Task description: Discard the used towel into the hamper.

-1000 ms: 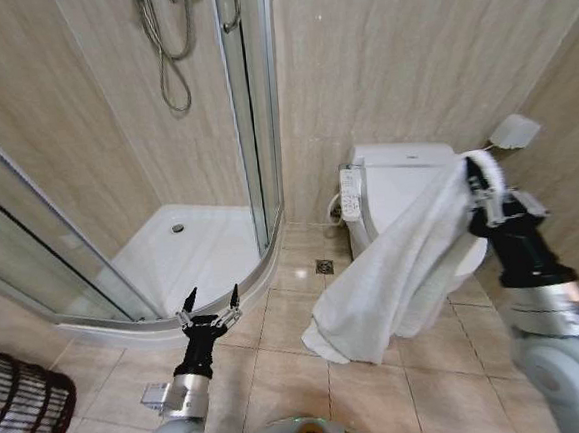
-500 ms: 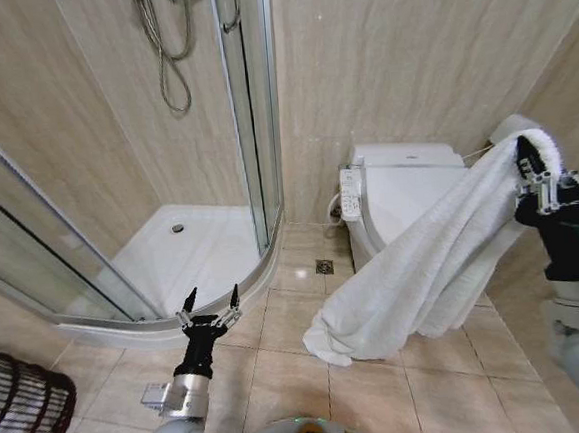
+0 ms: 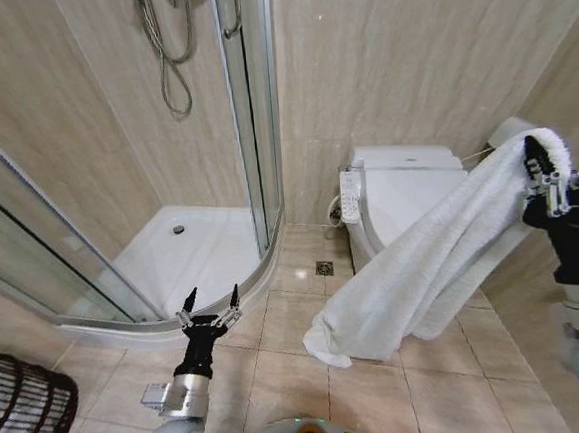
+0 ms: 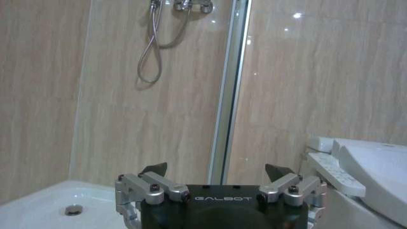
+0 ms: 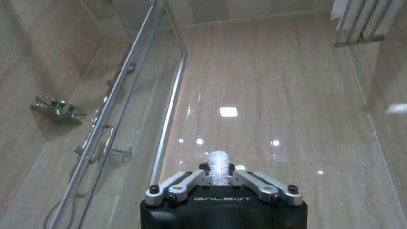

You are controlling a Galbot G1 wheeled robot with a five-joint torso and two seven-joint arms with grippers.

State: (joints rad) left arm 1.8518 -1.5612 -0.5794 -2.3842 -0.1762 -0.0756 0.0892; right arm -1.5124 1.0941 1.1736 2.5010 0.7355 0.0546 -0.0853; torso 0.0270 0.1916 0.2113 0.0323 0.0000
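- The shower cabin [image 3: 147, 188] with its glass door takes the left part of the room, and the white toilet [image 3: 397, 183] stands against the wall at the right of it.
- The towel [image 3: 424, 271] is large and white. It hangs in a long slope from the right gripper down over the front of the toilet, and its lower end is just above the floor tiles or touching them; I cannot tell which.
- The hamper [image 3: 19, 408] is at the low left corner of the head view, on the floor, well apart from the towel and on the other side of the robot.
- The right gripper [image 3: 545, 178] is raised high at the right edge. Compared with a second ago it has gone up and further to the right, so the towel is now pulled longer and away from the toilet. In the right wrist view its claws [image 5: 219, 177] are pressed together on a small tuft of the towel.
- The left gripper [image 3: 209, 305] waits low in front of the robot, with claws wide apart and nothing between them; it has not moved.
- I judge that the towel is picked up but the carrying to the hamper is not yet begun.
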